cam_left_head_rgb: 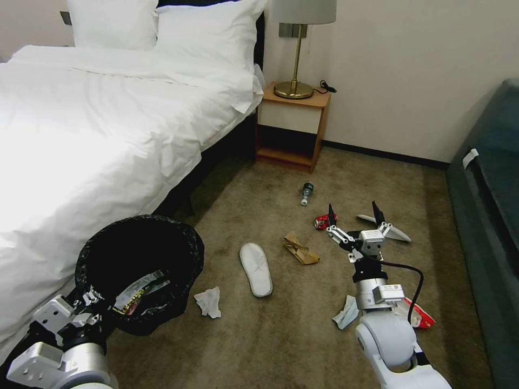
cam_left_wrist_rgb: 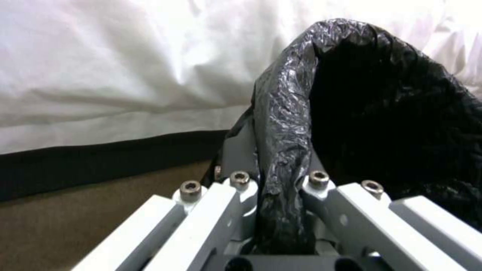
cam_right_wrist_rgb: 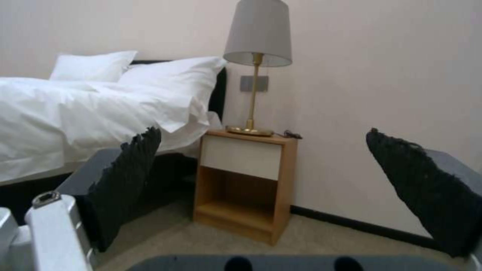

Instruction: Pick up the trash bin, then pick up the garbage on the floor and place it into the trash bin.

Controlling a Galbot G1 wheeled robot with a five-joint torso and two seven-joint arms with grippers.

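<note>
Head view, contents listed by size, each placed against the bed.

Bed (cam_left_head_rgb: pixel 97 124): white linen, two pillows, along the robot's left.

Sofa (cam_left_head_rgb: pixel 489 216): dark, across the carpet from the bed.

Nightstand (cam_left_head_rgb: pixel 292 127): wooden, just beside the bed's head, carrying a brass lamp (cam_left_head_rgb: pixel 296 48).

Trash bin (cam_left_head_rgb: pixel 139 270): black-lined, lifted and tilted at the bed's near edge. The left hand (cam_left_head_rgb: pixel 92 298) is pinched onto its rim; the left wrist view shows the bag's folded edge (cam_left_wrist_rgb: pixel 284 158) clamped between the jaws. A printed wrapper (cam_left_head_rgb: pixel 138 292) already lies inside.

Right hand (cam_left_head_rgb: pixel 354 213): jaws spread wide and empty, held above the carpet well away from the bed, near the can.

Slipper (cam_left_head_rgb: pixel 256 268): white, on the carpet between bed and right arm. A second slipper (cam_left_head_rgb: pixel 392 229) lies farther from the bed, partly behind the right hand.

Brown paper bag (cam_left_head_rgb: pixel 300 249): crumpled, beyond the first slipper from the bed.

Tissue (cam_left_head_rgb: pixel 209 301): crumpled, just beside the bin. Another tissue (cam_left_head_rgb: pixel 346 313) lies by the right arm.

Red packet (cam_left_head_rgb: pixel 421 319): partly hidden behind the right arm.

Red can (cam_left_head_rgb: pixel 323 221): crushed, close by the right hand.

Green bottle (cam_left_head_rgb: pixel 307 193): on its side, toward the nightstand.

Status, by judgement: bin pickup done; at least one piece binned; roughly eight pieces left on the carpet. The can appears the likeliest current target.
</note>
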